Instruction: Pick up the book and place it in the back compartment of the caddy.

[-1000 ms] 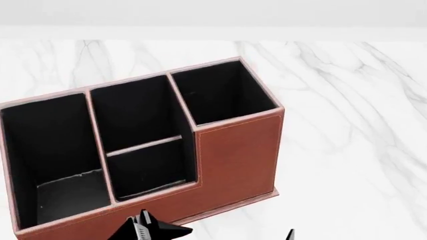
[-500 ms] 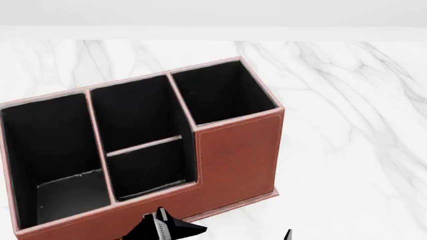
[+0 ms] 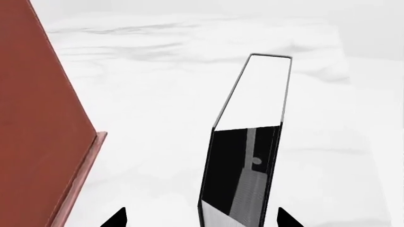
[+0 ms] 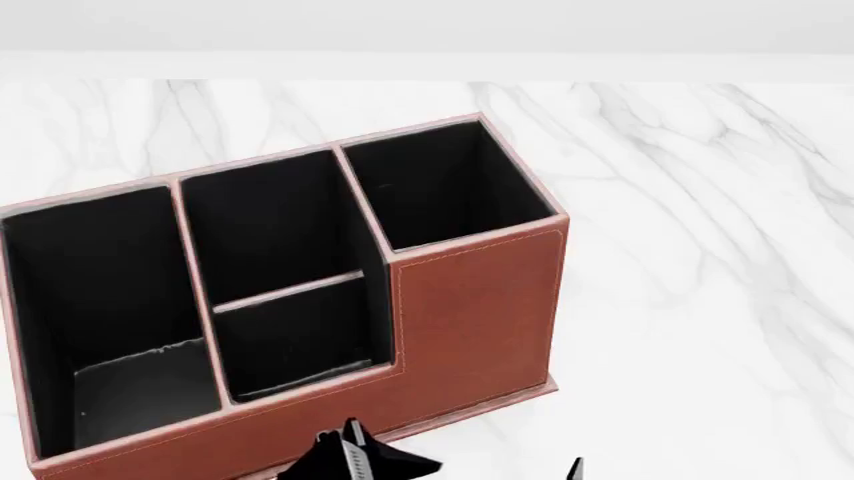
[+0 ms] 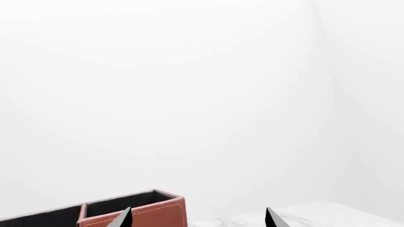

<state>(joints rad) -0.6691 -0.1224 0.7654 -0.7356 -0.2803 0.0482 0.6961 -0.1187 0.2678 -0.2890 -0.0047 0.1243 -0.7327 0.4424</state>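
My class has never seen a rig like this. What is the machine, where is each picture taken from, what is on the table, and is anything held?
This is a simulated two-armed robot, steered by a person. One picture comes from a camera on its head, looking down at a white marble table. On the table stands a brown caddy with black-lined pockets, all empty.

The other two pictures come from cameras near each gripper. The left gripper is open, and a black book with white page edges sits between its two dark fingertips. It does not look clamped yet. The right gripper is also open and holds nothing. Beyond it you see a corner of the caddy and a blank wall.
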